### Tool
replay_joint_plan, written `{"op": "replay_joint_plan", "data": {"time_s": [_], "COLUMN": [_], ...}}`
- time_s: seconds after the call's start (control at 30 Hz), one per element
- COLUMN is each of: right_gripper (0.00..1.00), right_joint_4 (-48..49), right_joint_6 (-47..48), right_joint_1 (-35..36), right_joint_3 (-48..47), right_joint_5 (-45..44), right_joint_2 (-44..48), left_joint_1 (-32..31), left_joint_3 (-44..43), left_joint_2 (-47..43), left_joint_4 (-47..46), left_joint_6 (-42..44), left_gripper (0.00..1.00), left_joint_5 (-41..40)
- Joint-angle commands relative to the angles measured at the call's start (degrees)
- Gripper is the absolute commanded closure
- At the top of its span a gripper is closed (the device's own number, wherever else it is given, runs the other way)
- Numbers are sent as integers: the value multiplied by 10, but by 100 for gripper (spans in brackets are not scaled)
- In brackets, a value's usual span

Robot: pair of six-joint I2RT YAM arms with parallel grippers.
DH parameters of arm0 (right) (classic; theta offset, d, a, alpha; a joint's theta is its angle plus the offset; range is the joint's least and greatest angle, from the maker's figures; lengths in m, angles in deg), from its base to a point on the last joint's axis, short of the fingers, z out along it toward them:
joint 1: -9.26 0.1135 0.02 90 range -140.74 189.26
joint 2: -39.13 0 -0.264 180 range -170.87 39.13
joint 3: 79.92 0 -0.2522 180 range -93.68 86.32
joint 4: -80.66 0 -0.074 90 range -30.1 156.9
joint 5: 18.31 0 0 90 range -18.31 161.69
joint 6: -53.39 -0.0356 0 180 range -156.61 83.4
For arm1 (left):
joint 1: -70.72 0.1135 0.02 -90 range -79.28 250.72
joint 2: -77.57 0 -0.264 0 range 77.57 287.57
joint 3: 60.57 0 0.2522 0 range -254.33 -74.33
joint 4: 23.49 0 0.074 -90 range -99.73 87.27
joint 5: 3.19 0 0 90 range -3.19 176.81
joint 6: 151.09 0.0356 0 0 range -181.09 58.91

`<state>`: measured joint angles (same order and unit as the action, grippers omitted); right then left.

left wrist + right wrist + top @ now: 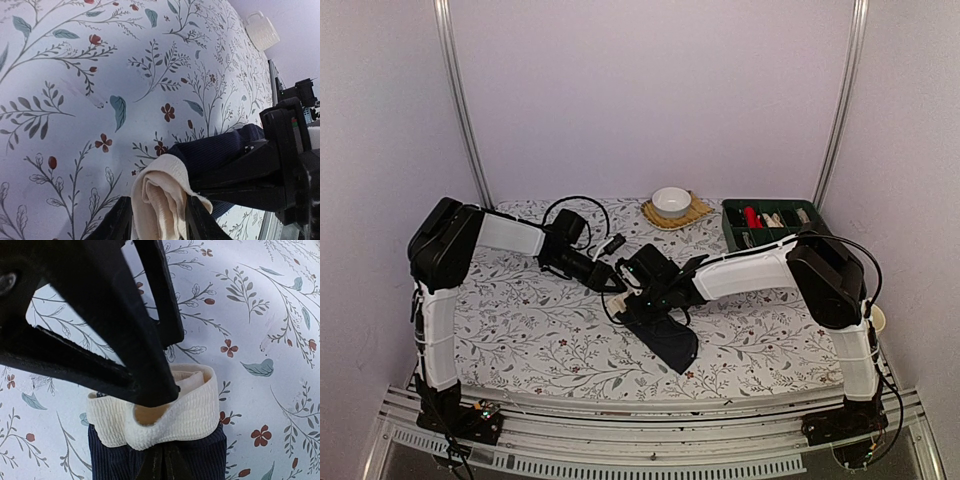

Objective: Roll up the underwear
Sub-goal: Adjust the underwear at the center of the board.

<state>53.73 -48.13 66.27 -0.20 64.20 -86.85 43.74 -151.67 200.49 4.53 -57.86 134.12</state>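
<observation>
**The right gripper holds the underwear at mid-table**

The underwear [672,345], dark with a cream waistband [192,412], lies near the middle of the table [520,330]. The left gripper [157,222] is partly closed, and its fingers [114,225] stand apart around the folded waistband. The right gripper [165,467] is fully closed and pinches the dark cloth just below the waistband.

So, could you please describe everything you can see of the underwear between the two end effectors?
The underwear is soft, dark navy ribbed cloth with a cream elastic waistband. It lies crumpled on the floral table, its waistband end bunched and folded over. The left end effector is partly open around the waistband; the right end effector pinches the dark cloth just below.
</observation>
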Motion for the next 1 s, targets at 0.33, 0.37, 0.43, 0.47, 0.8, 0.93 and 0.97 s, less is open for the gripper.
{"op": "replay_joint_plan", "data": {"time_s": [0.33, 0.37, 0.43, 0.47, 0.8, 0.93, 0.97], "right_gripper": [76, 76, 75, 74, 88, 94, 96], "right_joint_4": [-2, -6, -15, -20, -10, 4, 9], "right_joint_6": [13, 12, 9, 7, -23, -27, -25], "right_joint_1": [13, 13, 13, 13, 13, 13, 13], "right_joint_3": [30, 33, 38, 43, 123, 139, 141], "right_joint_5": [6, 5, 1, -3, 12, 38, 47], "right_joint_2": [80, 89, 106, 113, 130, 122, 121], "left_joint_1": [-19, -18, -16, -17, -14, -10, -7], "left_joint_3": [15, 19, 25, 27, 34, 33, 33], "left_joint_2": [-5, -8, -15, -20, -27, -37, -43], "left_joint_4": [26, 26, 27, 27, 30, 30, 29], "left_joint_6": [44, 47, 49, 52, 68, 67, 65], "left_gripper": [74, 74, 74, 74, 74, 74, 74], "left_joint_5": [-137, -143, -158, -162, -182, -176, -172]}}
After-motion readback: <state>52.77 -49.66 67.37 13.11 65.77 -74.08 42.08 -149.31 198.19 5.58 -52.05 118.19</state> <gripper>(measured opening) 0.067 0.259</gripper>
